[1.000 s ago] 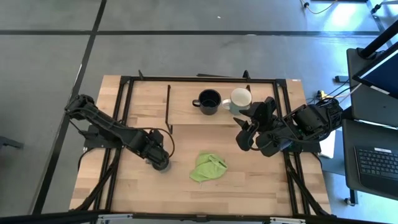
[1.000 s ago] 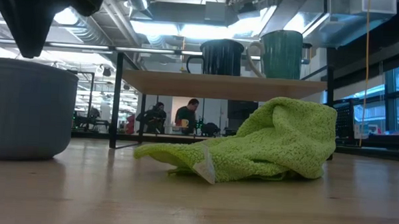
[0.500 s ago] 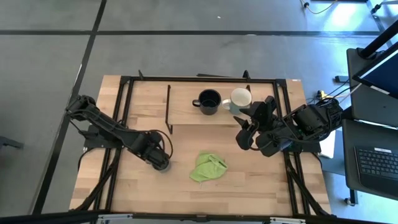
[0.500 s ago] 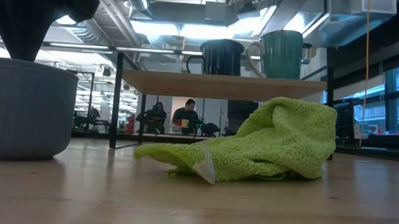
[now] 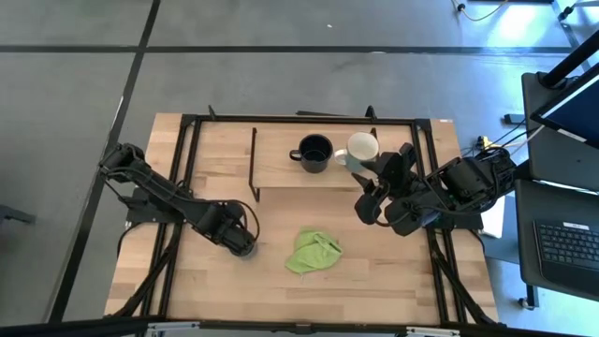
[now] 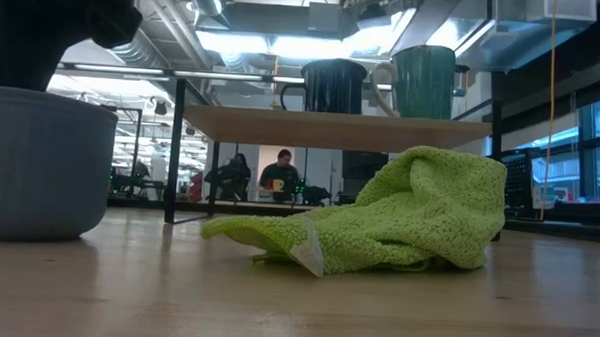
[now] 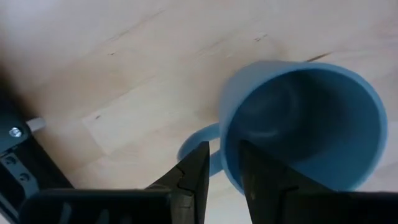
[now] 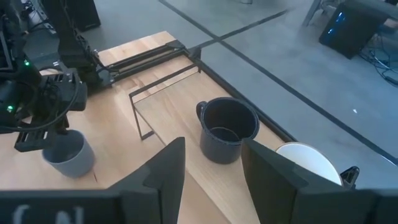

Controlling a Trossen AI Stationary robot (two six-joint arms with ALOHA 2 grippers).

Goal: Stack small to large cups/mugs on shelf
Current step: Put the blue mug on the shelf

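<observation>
Left gripper (image 7: 221, 171), lower centre of its wrist view, straddles the rim of the small grey-blue mug (image 7: 305, 121), fingers slightly apart; right gripper (image 8: 211, 168) hangs open.

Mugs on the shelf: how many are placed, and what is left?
Done: the black mug and the cream-white mug stand side by side on the light-wood shelf. In hand: the left gripper straddles the rim of the small grey-blue mug, on the tabletop. Left: lifting it to the shelf. The right gripper waits open beside the shelf.
</observation>
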